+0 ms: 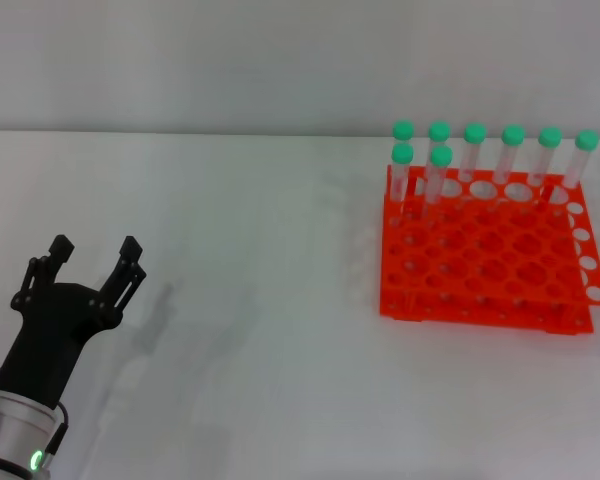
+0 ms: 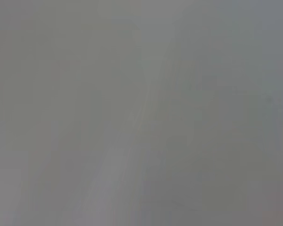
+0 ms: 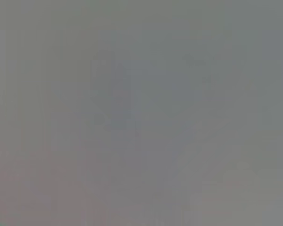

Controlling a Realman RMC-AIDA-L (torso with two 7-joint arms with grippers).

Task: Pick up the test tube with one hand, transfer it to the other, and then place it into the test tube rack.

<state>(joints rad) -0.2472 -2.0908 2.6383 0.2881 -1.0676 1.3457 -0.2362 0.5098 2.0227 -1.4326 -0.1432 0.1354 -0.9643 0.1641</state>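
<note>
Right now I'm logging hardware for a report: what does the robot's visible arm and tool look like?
Only the left arm shows, in the head view. Its tool is matte black, with slim jointed fingers on a tapering black body. Behind it sits a silver-white cylindrical wrist carrying a small green light. The right arm is out of view.

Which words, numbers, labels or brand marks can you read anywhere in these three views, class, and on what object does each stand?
None can be read.
Test tube rack: plain orange plastic, no lettering visible.
Green-capped tubes: no labels or markings to be seen.
Left gripper: black, open, no brand mark showing; only a small green ring light on the wrist.
Table: bare white, no print.
Both wrist views: a uniform grey blur, nothing legible.
</note>
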